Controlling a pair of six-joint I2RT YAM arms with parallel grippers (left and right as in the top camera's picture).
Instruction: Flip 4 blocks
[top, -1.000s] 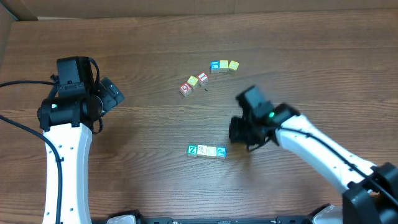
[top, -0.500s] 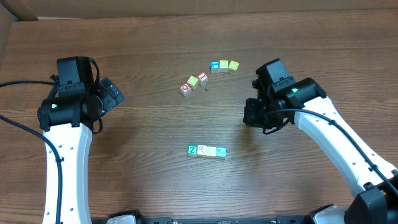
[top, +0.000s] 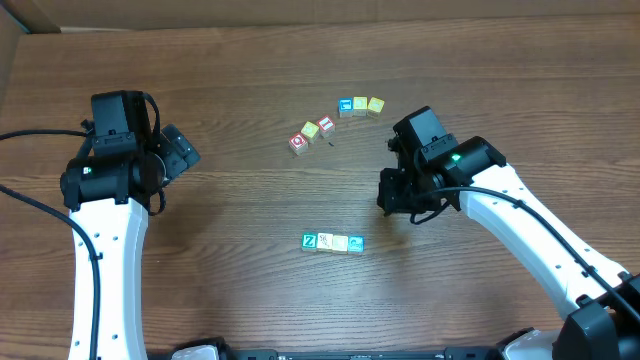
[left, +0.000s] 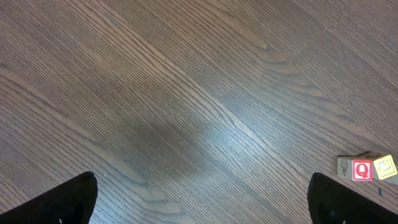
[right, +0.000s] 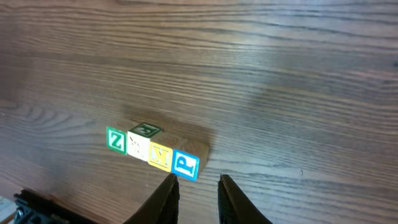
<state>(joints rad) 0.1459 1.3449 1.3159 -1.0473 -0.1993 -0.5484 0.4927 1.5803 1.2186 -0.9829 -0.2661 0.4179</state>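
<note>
Left arm: white link stands up from the near edge of the counter (top: 230, 200) on the left side, with its black wrist angled toward the middle. The left tool (left: 199, 208) is spread wide, one fingertip in each lower corner of its wrist view, with only bare wood grain between them. It is well apart from the task row.

Right arm: long white link reaches diagonally in from the near right corner, elbow low and wrist bent over. The right tool (right: 198, 198) points down toward the counter. Its two fingers (right: 166, 198) are narrowly apart, a slim gap with nothing in it.

The blocks (top: 333, 242) sit in one tight row, touching side by side near the front middle of the counter. From the right wrist view they read: green Z cube (right: 115, 139), pale cream cube (right: 138, 147), yellow cube (right: 160, 155), blue P cube (right: 185, 165). The right tool hangs near the P end of the row, not touching it.

Farther back are two loose clusters: red and yellow cubes (top: 312, 132), then a blue and two yellow cubes (top: 360, 105).
</note>
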